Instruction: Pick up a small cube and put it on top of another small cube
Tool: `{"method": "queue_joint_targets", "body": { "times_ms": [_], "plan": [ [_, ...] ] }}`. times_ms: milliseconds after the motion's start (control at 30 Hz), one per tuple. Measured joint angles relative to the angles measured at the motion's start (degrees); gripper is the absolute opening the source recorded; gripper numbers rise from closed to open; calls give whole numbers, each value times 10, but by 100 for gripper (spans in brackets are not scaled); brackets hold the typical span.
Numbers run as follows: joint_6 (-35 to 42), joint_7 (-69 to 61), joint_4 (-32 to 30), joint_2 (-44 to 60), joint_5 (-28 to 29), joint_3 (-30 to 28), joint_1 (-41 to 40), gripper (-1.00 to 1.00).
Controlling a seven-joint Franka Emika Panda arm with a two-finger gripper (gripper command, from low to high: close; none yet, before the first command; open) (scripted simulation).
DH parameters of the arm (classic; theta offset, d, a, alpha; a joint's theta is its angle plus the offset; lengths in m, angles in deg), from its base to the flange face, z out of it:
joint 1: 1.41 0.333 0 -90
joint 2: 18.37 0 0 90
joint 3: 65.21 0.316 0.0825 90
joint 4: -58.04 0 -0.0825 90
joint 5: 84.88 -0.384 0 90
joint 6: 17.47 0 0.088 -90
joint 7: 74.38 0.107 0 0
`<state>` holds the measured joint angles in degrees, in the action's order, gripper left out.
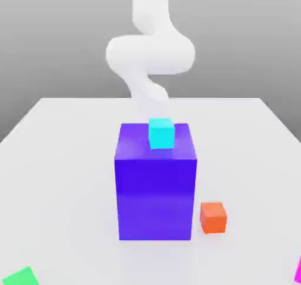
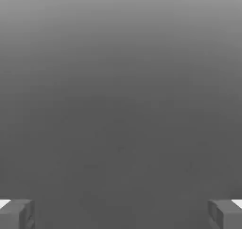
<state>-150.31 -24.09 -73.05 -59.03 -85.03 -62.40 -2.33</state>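
I see the white table spanning the scene, with the white arm rising at its far side, behind the blocks. The largest item on the table is the big blue-violet block, standing upright near the centre. A small cyan cube rests on the block's top face, near its middle. A small orange cube sits on the table just beside the block's lower corner, on the exterior view's right. A small green cube lies at the near edge on the exterior view's left. The small magenta cube lies at the near edge on the exterior view's right, cut by the frame. In the hand view, the gripper stands wide, its two fingertips far apart with nothing between them.
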Motion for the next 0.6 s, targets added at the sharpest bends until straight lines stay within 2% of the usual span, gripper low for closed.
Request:
{"method": "queue_joint_targets", "body": {
  "times_ms": [300, 600],
  "plan": [
    [-40, 183, 25, 186, 24, 109, -27, 0],
    [-76, 403, 50, 377, 103, 195, -17, 0]
  ]
}}
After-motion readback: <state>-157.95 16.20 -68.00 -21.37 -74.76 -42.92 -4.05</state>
